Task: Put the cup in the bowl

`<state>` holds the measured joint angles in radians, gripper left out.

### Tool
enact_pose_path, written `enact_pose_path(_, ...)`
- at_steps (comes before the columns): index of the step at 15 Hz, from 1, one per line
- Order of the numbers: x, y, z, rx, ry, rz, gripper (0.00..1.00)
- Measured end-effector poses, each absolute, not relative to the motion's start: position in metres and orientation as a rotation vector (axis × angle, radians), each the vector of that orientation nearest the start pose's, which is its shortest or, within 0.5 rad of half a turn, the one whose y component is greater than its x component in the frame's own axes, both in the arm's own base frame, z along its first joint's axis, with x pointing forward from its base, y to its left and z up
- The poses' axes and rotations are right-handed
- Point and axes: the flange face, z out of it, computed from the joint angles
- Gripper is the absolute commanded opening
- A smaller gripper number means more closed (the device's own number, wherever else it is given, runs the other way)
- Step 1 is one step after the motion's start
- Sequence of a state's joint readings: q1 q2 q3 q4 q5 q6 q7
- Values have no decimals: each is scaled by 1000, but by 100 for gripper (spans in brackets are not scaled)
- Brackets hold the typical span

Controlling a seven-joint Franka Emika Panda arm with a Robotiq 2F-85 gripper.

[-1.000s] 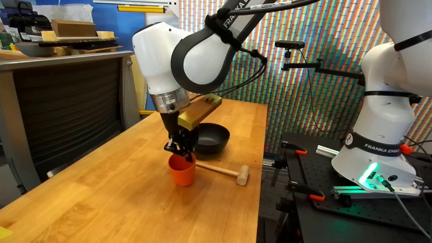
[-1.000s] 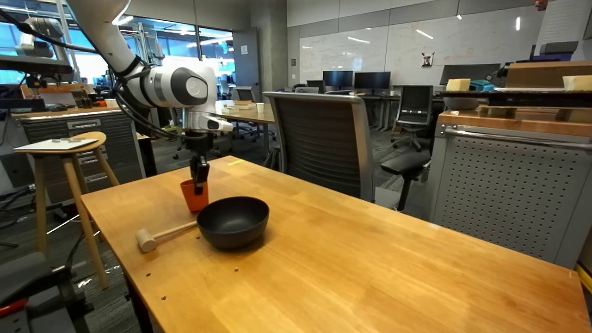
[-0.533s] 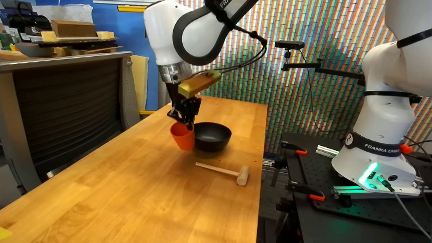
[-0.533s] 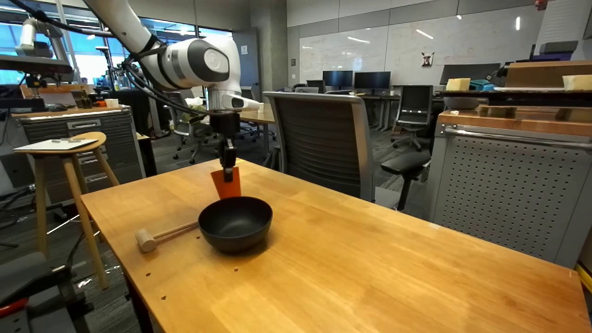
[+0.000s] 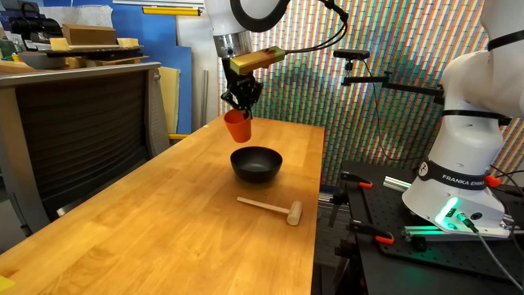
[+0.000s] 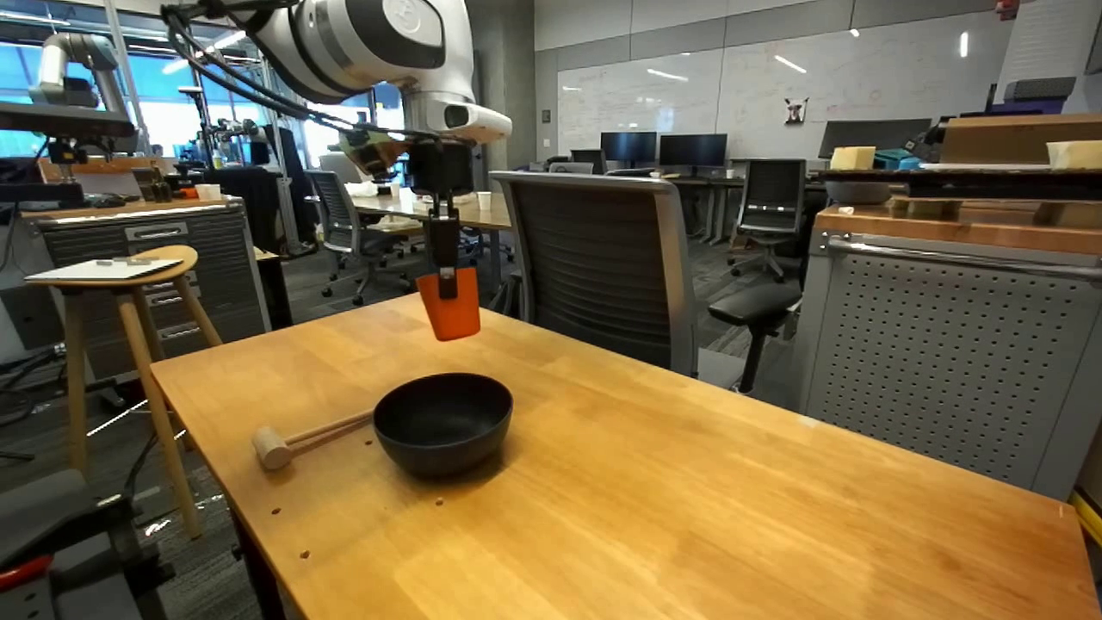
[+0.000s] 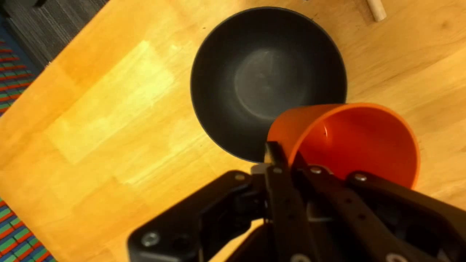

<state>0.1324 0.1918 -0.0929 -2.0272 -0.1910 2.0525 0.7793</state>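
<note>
Over wooden tabletop (image 5: 172, 221), higher now with white arm (image 6: 370, 52) than half-second ago! Below, looking at black bowl (image 5: 256, 164), shifted slightly since, nearer long edge opposite office chair (image 6: 594, 267). Clamped with gripper (image 7: 287, 156) onto wall of orange-red cup (image 6: 456, 314), biting from inside and outside. Lifted farther off tabletop, slightly tilted, now above bowl's rim height, overlapping bowl in wrist view; hard to tell whether directly over it. Unchanged with wooden mallet (image 5: 274, 208), lying flat, with head close to that same edge.
</note>
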Motion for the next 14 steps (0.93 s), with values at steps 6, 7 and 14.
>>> enact_pose_path(6,534,-8,277,-3170,1125,335,4)
enact_pose_path(7,532,-11,263,-3150,1133,367,4)
enact_pose_path(14,538,-31,213,-3024,1086,447,31)
